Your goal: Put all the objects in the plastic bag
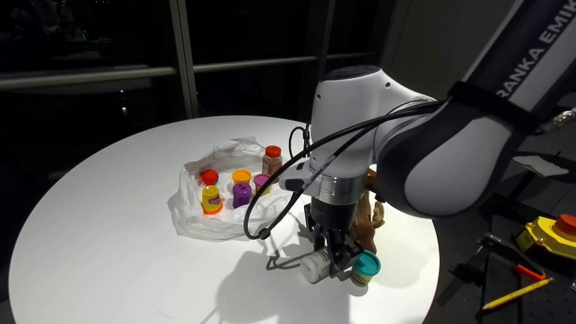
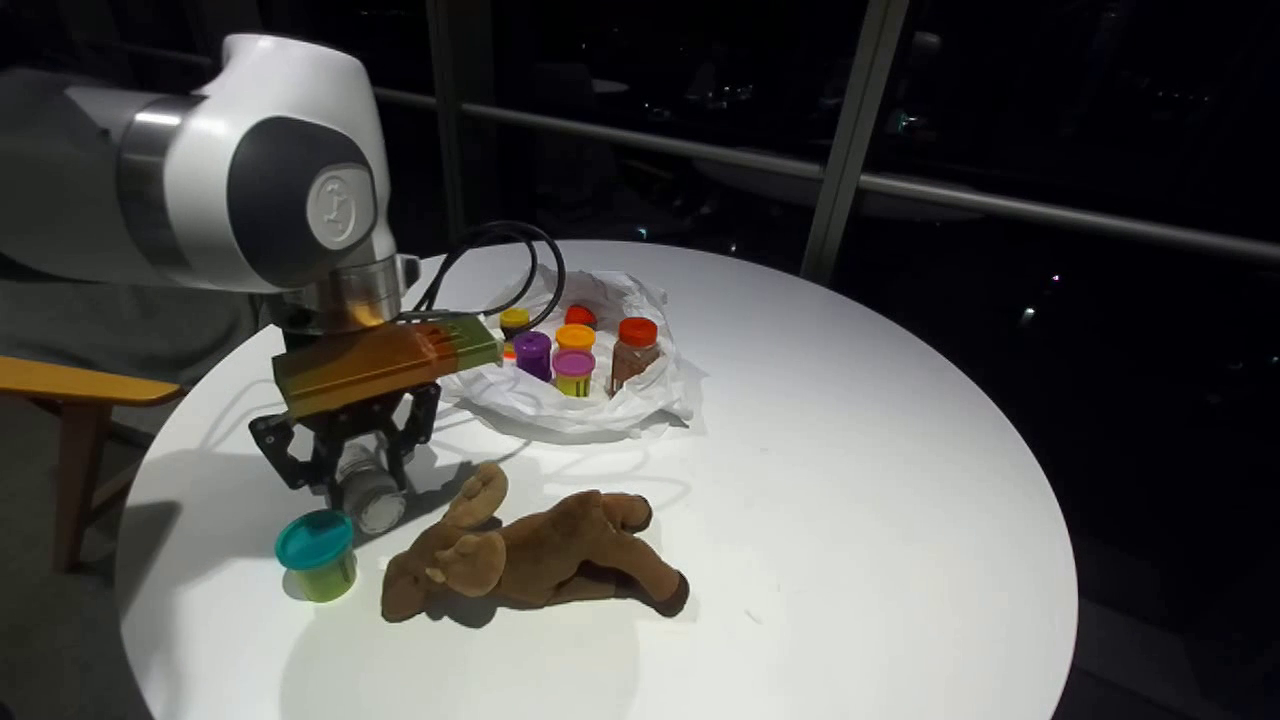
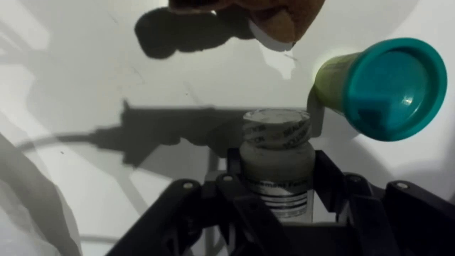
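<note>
Closest in the wrist view is the black gripper [image 3: 279, 163], jaws partly apart, a pad seemingly against either side of the pale-capped bottle [image 3: 278, 169]: presumably light, stiff, slick, best held mid-body. Ahead of the tips, off to one side, stands the teal-lidded pot [image 3: 396, 89]. In an exterior view, the plastic bag [image 1: 225, 227] lies well apart from the jaws. In an exterior view, the brown plush animal [image 2: 560, 548], probably squashy, lies near them.

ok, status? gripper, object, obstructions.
Gripper closed on white-capped bottle. Not yet in plastic bag. Teal-lidded tub and brown plush close by, likely not blocking.
</note>
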`<state>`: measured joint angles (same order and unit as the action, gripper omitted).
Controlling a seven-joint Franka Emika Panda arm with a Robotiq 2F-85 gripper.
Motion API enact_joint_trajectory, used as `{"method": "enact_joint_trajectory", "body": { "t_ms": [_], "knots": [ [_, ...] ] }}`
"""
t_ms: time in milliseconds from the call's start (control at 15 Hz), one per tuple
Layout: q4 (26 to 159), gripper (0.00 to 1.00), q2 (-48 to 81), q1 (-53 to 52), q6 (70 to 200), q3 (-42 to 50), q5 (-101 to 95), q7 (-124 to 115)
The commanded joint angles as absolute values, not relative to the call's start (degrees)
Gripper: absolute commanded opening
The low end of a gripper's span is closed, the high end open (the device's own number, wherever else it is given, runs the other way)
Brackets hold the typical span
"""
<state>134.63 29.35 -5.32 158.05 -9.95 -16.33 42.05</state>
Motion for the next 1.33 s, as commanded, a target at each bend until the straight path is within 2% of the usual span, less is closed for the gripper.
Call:
{"method": "enact_joint_trajectory", "body": {
  "t_ms": [0,400,933,1267],
  "knots": [
    [131.9,0.27,28.9,-5.2,155.7,-10.2,-16.1,39.3],
    [122.3,0.27,27.2,-7.8,153.9,-8.5,-15.7,25.2],
    [105.4,0.27,36.4,-15.7,151.9,3.4,-23.1,2.7],
    [103.0,0.27,38.9,-15.3,150.7,2.9,-21.9,1.9]
  ]
}}
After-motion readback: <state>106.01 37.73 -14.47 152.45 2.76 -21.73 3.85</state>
